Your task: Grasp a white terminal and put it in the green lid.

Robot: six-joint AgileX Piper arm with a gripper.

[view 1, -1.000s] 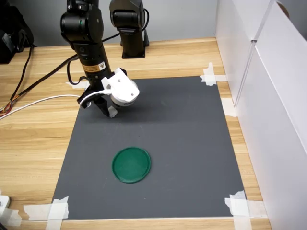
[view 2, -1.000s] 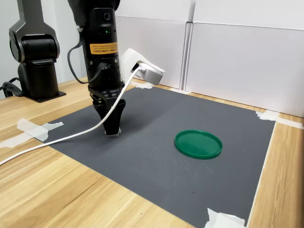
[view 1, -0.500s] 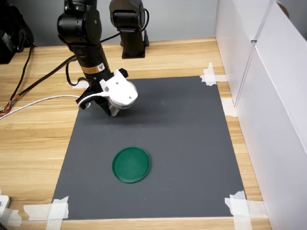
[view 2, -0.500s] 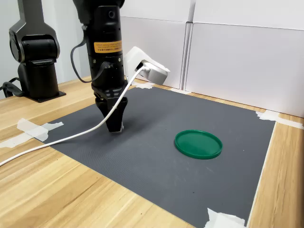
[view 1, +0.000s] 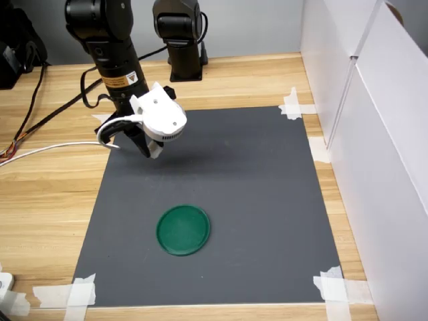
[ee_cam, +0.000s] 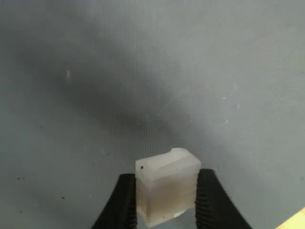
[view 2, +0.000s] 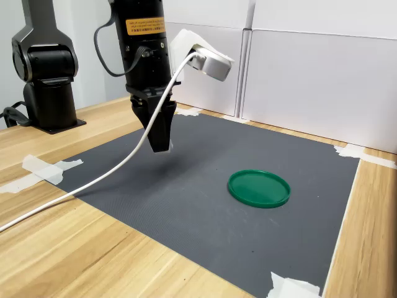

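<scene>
In the wrist view my gripper [ee_cam: 166, 202] is shut on the white terminal [ee_cam: 167, 191], a small translucent white block held between two black fingers [ee_cam: 123, 205]. In both exterior views the gripper [view 1: 151, 150] [view 2: 162, 144] hangs above the far left part of the dark mat [view 1: 221, 200] as the first exterior view shows it. The terminal [view 1: 155, 150] shows as a pale speck at the fingertips. The green lid [view 1: 183, 229] [view 2: 258, 188] lies flat on the mat, nearer the front edge and well apart from the gripper.
A white camera housing [view 1: 159, 118] and a white cable [view 2: 93, 177] hang from the wrist. White panels [view 1: 374, 134] wall the first exterior view's right side. A second black arm base [view 1: 179, 33] stands at the back. Tape strips [view 1: 67, 294] hold the mat's corners.
The gripper has risen off the mat with the white terminal held in it, and shifted slightly towards the first exterior view's left. The green lid has not moved.
</scene>
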